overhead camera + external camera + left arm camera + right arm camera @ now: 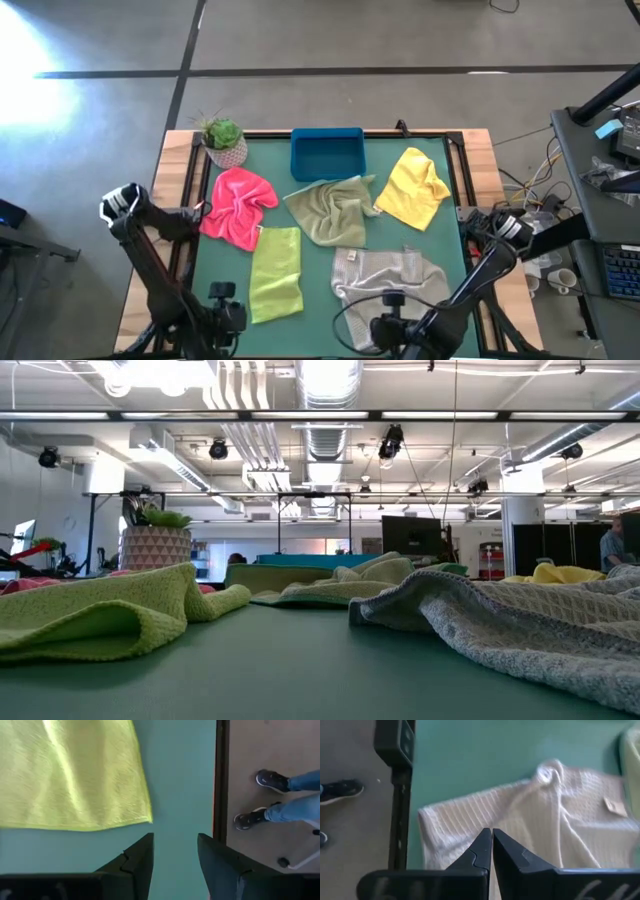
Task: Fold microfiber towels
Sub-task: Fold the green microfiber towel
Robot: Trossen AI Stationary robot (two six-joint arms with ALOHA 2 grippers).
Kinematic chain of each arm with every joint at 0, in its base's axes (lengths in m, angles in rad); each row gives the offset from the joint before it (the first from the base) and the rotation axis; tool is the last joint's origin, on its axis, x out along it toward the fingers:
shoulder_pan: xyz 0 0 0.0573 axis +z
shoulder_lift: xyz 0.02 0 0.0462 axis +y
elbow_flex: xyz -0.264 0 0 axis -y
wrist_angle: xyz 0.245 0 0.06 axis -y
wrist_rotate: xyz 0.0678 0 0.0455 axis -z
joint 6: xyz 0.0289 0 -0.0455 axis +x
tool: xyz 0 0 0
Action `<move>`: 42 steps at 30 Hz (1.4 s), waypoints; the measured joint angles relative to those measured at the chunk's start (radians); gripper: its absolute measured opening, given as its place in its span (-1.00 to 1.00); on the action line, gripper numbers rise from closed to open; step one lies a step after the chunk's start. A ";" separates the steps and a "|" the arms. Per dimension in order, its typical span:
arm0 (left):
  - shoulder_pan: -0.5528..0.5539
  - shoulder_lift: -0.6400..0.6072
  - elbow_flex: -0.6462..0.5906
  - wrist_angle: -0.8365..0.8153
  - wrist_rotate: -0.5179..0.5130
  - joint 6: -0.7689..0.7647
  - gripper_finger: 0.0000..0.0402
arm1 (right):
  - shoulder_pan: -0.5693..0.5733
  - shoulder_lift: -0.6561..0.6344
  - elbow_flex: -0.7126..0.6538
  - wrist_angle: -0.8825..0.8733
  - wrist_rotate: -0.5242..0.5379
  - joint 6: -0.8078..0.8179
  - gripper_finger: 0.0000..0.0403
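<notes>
Five towels lay on the green tabletop [440, 250]. None looked neatly folded, so my guess was that the folding had hardly begun. The pink towel [238, 205] sat crumpled near the left edge, just below the potted plant [224, 140]. The lime green towel [276, 272] lay long and flat at the front. The olive towel [330, 208] was bunched in the middle, below the blue tray [327, 153]. The yellow towel [415, 187] lay at the back right, and the grey towel [388, 277] lay rumpled at the front right.

The left hand [175, 857] was moving at the front edge, just beside a corner of the lime towel, with its fingers apart and nothing between them. The right hand [491, 850] hung over the grey towel with its fingers pressed together, holding nothing.

I think the next move was to open a hand and pinch a towel corner.

The wrist views showed the fingers up close. The left wrist view also showed a person's shoes [260, 800] on the floor. The low view showed how high the towels were bunched.
</notes>
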 joint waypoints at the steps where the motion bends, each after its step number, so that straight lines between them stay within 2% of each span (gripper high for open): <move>1: -0.004 0.012 0.000 0.014 0.000 -0.005 -0.32 | -0.007 0.000 -0.005 0.025 0.000 -0.025 -0.96; 3: -0.013 0.037 0.000 0.032 -0.001 -0.007 -0.32 | -0.026 -0.001 -0.022 0.091 -0.025 -0.079 -0.96; 8: -0.023 0.088 0.005 0.087 -0.001 -0.008 -0.32 | -0.096 -0.001 -0.076 0.276 -0.183 -0.198 -0.96; 14: -0.023 0.114 0.005 0.111 -0.005 -0.008 -0.32 | -0.159 -0.001 -0.105 0.442 -0.204 -0.258 -0.96; 22: -0.017 0.130 0.005 0.109 -0.110 0.070 -0.32 | -0.212 0.004 -0.105 0.523 -0.227 -0.339 -0.96; 30: -0.009 0.176 0.003 0.110 -0.114 0.073 -0.32 | -0.255 0.007 -0.105 0.531 -0.265 -0.338 -0.95; 33: -0.005 0.186 0.003 0.127 -0.122 0.072 -0.32 | -0.278 0.008 -0.105 0.532 -0.308 -0.326 -0.89; 42: 0.002 0.193 -0.008 0.135 -0.138 0.072 -0.32 | -0.344 0.011 -0.105 0.562 -0.304 -0.390 -0.71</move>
